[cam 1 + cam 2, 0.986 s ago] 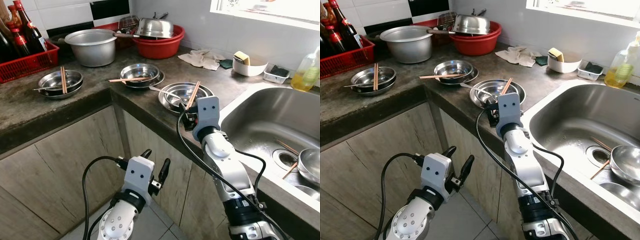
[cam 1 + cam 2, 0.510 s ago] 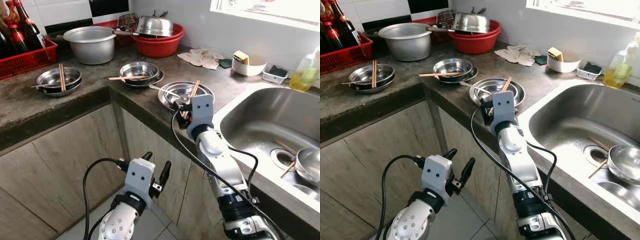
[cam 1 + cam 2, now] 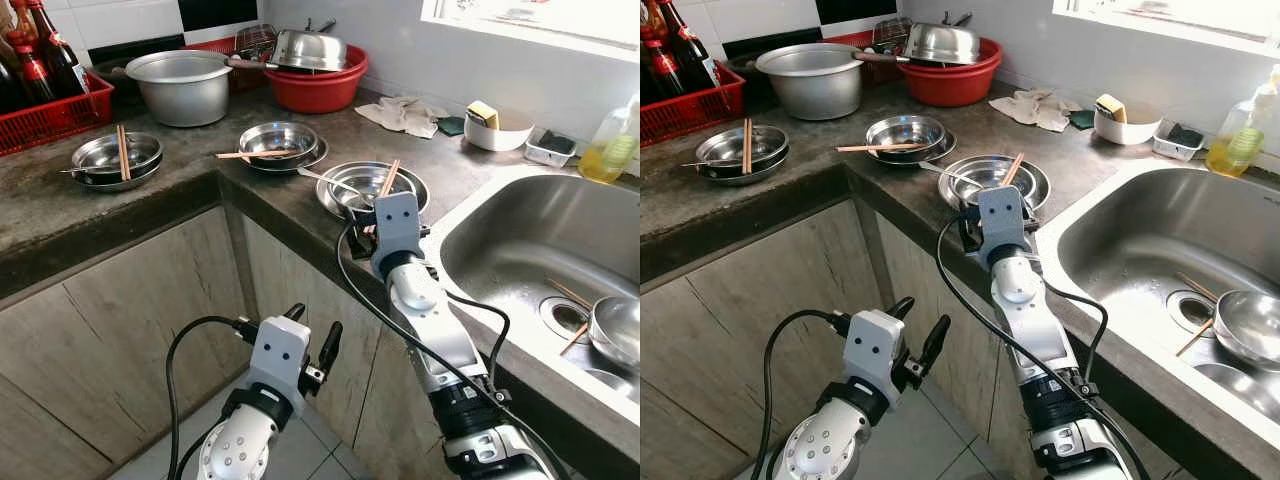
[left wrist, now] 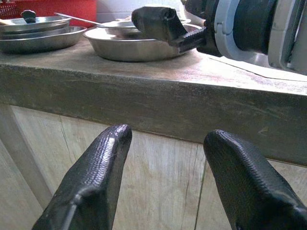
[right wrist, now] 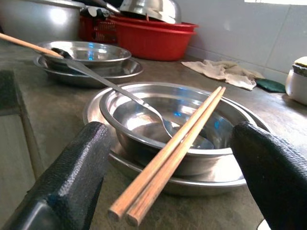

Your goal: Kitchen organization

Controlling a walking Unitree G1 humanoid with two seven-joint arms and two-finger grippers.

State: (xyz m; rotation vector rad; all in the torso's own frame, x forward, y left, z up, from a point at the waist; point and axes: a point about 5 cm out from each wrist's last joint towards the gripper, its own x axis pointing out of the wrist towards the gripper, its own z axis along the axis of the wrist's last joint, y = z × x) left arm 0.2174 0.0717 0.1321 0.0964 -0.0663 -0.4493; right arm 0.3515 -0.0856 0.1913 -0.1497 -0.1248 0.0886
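A steel bowl stands on a steel plate near the counter's front edge, with a pair of wooden chopsticks and a spoon across it. My right gripper is open at counter height. Its fingers flank the near ends of the chopsticks without touching them. In the left eye view the right wrist block covers most of that gripper at the bowl's near rim. My left gripper hangs open below the counter, facing the cabinet front.
Two more bowls with chopsticks sit further left. Behind them are a big pot, a red basin and a red crate of bottles. The sink on the right holds a bowl.
My right gripper has shifted a little left along the counter edge, closer to the chopstick ends. The left gripper has stayed where it was.
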